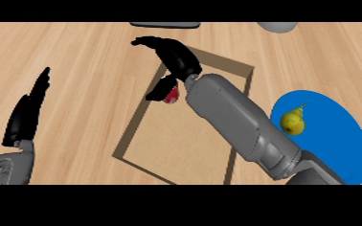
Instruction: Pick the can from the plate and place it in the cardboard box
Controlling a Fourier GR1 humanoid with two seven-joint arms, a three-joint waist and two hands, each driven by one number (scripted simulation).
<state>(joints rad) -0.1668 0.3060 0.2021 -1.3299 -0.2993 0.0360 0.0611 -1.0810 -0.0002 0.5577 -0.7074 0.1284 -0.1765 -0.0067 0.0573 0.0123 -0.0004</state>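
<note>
One can [171, 94], one cardboard box [143, 109], one plate [332, 117] — one pear [293, 121].

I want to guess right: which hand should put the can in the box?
Probably the right hand: it has let go of the red can in the cardboard box. The left hand rests open at the view's left.

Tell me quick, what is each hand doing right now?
Left hand: open, fingers straight, holding nothing, near the left edge.
Right hand: open, near the small red can, which is in the brown cardboard box.
</note>
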